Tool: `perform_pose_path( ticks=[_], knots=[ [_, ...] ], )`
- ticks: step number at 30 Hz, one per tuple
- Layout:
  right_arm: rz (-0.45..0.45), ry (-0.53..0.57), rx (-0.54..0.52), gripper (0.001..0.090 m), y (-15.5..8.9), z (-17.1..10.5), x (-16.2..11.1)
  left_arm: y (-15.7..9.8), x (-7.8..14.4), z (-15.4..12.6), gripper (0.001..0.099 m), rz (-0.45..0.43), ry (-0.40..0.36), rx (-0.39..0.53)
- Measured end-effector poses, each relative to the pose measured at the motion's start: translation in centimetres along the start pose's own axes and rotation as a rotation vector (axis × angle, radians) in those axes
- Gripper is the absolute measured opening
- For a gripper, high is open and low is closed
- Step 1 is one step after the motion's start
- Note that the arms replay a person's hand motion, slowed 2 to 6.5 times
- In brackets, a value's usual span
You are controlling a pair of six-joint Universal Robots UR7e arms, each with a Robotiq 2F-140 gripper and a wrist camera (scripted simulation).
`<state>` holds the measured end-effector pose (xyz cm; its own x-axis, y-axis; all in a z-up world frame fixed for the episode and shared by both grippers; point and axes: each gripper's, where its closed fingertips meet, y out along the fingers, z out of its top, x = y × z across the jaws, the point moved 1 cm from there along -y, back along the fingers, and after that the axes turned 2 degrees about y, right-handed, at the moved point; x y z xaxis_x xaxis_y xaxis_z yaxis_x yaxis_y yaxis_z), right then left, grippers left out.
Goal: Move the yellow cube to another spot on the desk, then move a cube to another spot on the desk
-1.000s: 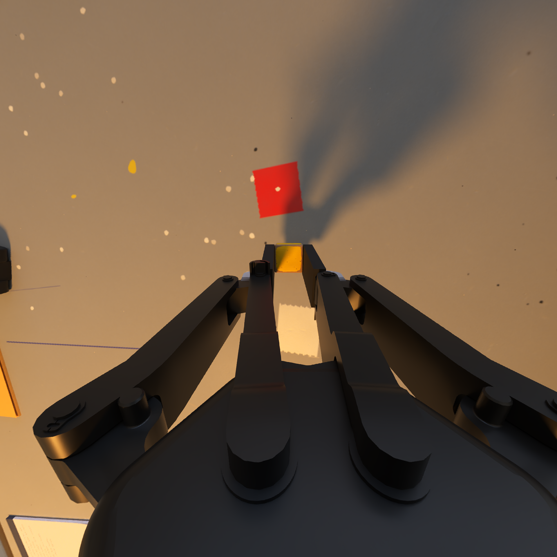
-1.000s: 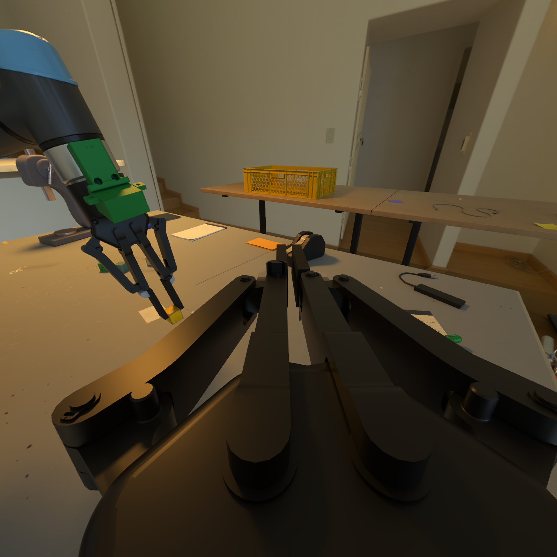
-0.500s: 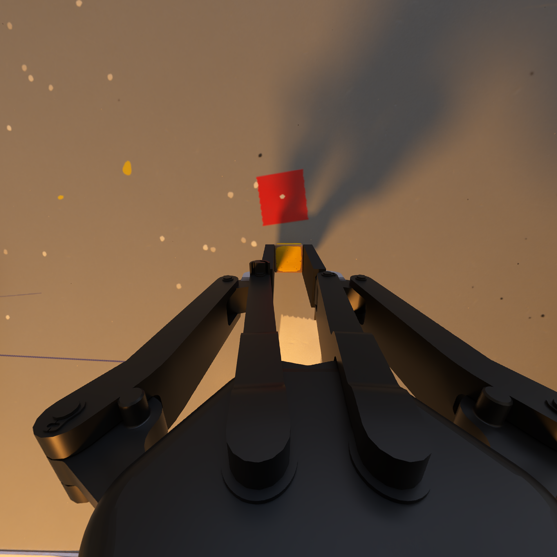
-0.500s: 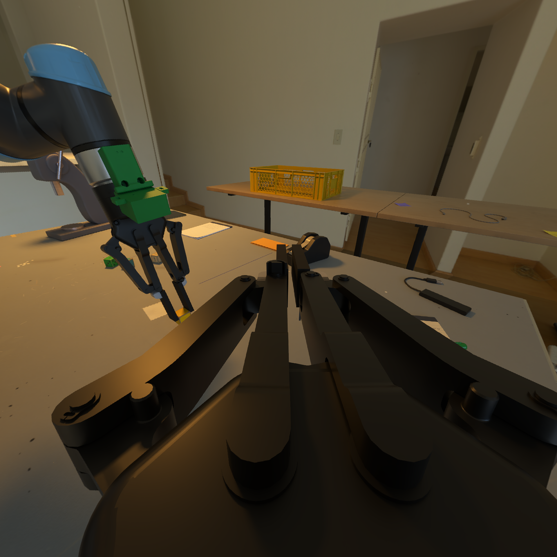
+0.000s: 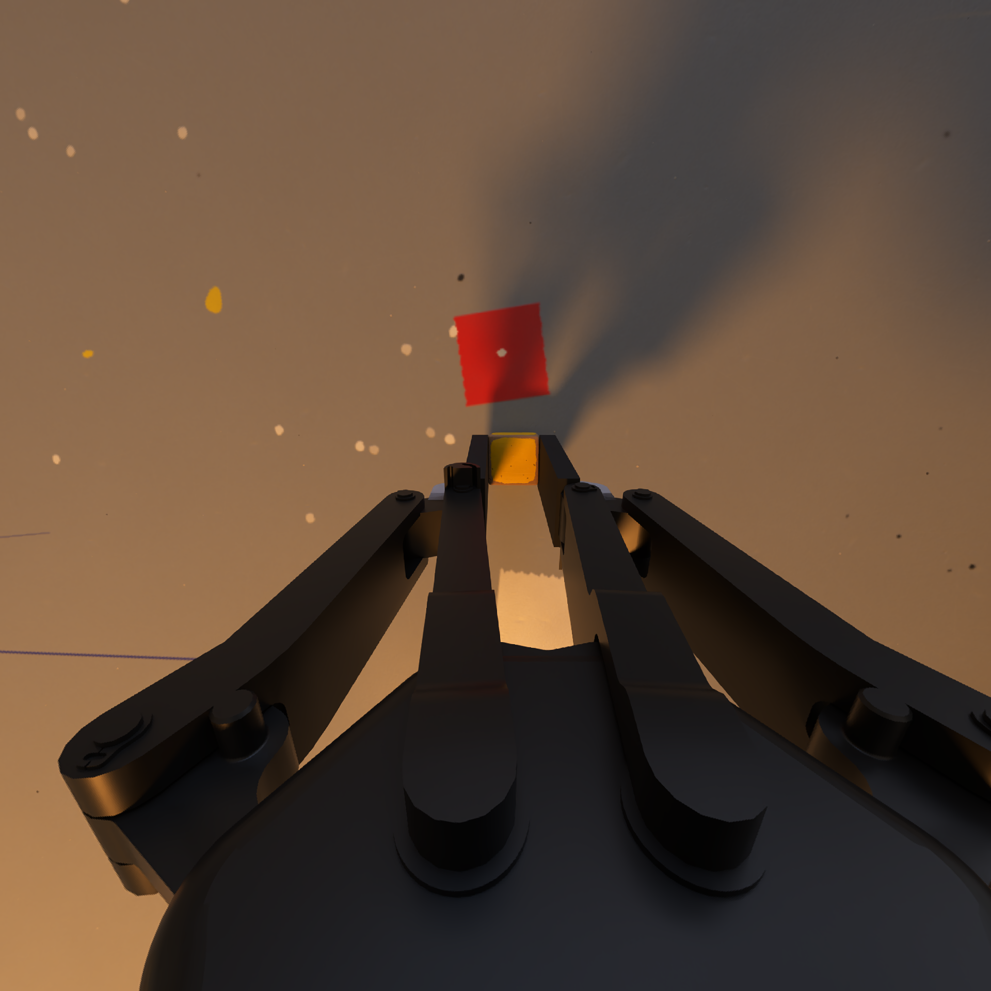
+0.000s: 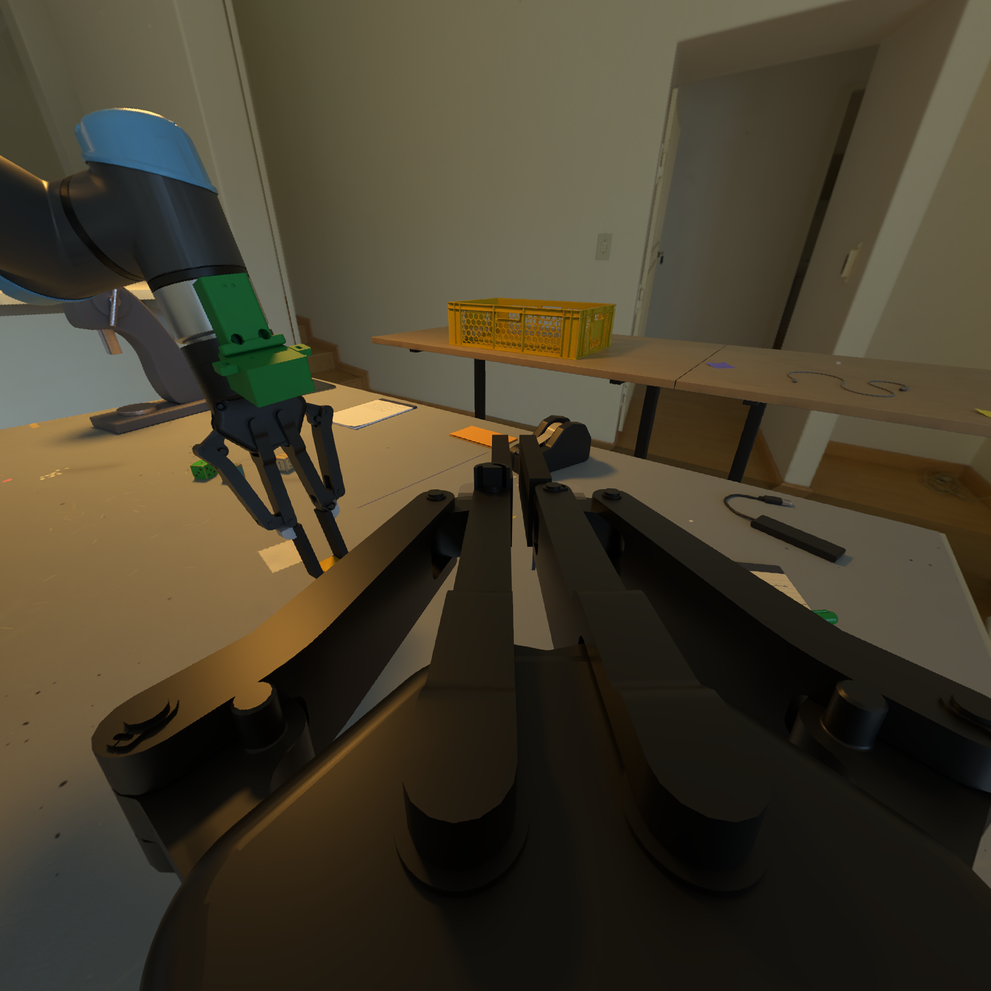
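In the left wrist view my left gripper [image 5: 514, 456] is shut on the yellow cube [image 5: 514, 462], held between the two fingertips just above the desk [image 5: 214, 482]. A flat red square patch [image 5: 501, 354] lies on the desk just beyond the cube. In the right wrist view the left gripper [image 6: 324, 563] reaches down to the desk, with the yellow cube [image 6: 328, 562] at its tips, partly hidden behind my own finger link. My right gripper [image 6: 513, 448] is shut and empty, held above the desk. A green cube [image 6: 203, 470] lies farther back.
A white patch [image 6: 279, 555] lies on the desk beside the left gripper. A tape dispenser [image 6: 563, 439], an orange card [image 6: 474, 433], paper sheets [image 6: 372, 413] and a black cabled device [image 6: 793, 536] sit on the desk. An orange crate [image 6: 531, 327] stands on a farther table.
The left gripper has carried the yellow cube forward and lower, toward the red patch. In the right wrist view the left arm has shifted right.
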<state>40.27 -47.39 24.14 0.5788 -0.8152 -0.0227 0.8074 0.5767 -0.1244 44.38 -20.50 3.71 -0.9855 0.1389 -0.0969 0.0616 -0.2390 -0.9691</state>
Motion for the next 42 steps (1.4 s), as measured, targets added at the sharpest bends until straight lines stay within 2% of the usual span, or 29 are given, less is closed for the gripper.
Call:
perform_pose_path(
  ticks=[24,42],
  knots=[
    [0.001,0.013,-0.010,0.0059,-0.22,-0.39,0.30,0.30,0.38,0.07,0.0251,-0.060,0.001,0.012],
    [0.002,0.019,0.002,0.0058,-0.54,-0.26,0.40,0.29,0.38,-0.02,0.0251,-0.054,0.024,0.011]
  ],
)
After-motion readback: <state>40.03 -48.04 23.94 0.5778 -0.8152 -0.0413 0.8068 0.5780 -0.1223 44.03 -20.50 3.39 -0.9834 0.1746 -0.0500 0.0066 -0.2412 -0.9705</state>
